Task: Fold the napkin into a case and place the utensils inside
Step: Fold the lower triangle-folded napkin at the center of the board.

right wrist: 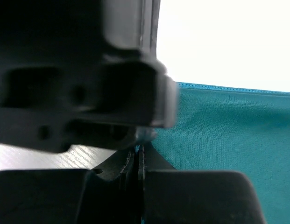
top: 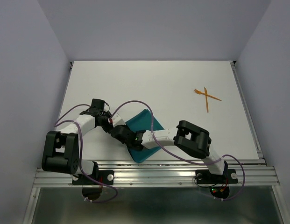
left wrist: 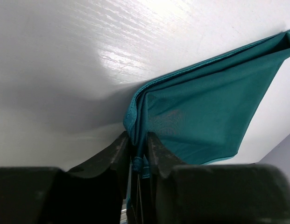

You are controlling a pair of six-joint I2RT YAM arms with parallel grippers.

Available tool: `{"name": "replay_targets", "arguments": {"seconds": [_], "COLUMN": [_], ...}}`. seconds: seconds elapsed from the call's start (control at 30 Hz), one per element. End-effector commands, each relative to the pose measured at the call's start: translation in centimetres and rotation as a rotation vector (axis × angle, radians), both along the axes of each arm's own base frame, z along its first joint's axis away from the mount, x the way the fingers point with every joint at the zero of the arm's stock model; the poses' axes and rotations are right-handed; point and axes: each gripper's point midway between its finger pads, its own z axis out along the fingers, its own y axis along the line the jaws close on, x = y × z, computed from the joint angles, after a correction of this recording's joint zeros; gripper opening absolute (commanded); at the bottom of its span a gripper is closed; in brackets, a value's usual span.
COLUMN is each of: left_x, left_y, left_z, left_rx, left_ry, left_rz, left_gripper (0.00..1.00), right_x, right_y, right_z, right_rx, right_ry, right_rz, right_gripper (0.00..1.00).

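Observation:
The teal napkin [top: 144, 125] lies folded near the table's front edge, between the two arms. My left gripper [top: 122, 134] stands at its left corner. In the left wrist view this gripper [left wrist: 138, 144] is open a little, and the hemmed corner of the napkin [left wrist: 205, 112] hangs loose between its fingers. My right gripper [top: 134, 140] meets it from the right. In the right wrist view it [right wrist: 137, 156] is shut on a thin edge of the napkin [right wrist: 229, 126]. The utensils [top: 208, 97], two orange pieces, lie crossed at the back right, far from both grippers.
The left arm's dark body [right wrist: 79, 93] fills the upper left of the right wrist view, very close to the right gripper. A metal rail [top: 154, 175] runs along the table's front edge, just below the napkin. Grey walls enclose the white table [top: 149, 84].

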Motion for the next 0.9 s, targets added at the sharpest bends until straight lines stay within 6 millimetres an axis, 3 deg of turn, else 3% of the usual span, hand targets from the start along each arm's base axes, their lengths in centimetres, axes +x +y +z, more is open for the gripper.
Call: {"name": "replay_targets", "arguments": {"seconds": [0.0, 0.13, 0.77, 0.83, 0.87], "left_x": [0.4, 0.5, 2.3, 2.4, 2.4], "left_y": [-0.3, -0.2, 0.8, 0.7, 0.8], "left_z": [1.3, 1.7, 4.2, 4.3, 4.3], "left_rx": [-0.01, -0.004, 0.014, 0.008, 0.009], "left_ry": [-0.052, -0.063, -0.145, -0.152, -0.155], "left_rz": [-0.011, -0.014, -0.003, -0.008, -0.011], "left_gripper": [0.43, 0.58, 0.61, 0.68, 0.7], "right_x": [0.4, 0.7, 0.8, 1.1, 0.4], "right_y": [0.6, -0.1, -1.7, -1.9, -1.4], "right_z": [1.8, 1.7, 2.9, 3.1, 3.5], "right_rx": [0.151, 0.208, 0.477, 0.49, 0.511], "right_ry": [0.072, 0.14, 0.404, 0.405, 0.437], "right_rz": [0.0, 0.004, 0.062, 0.055, 0.09], "right_gripper": [0.01, 0.01, 0.01, 0.01, 0.01]}}
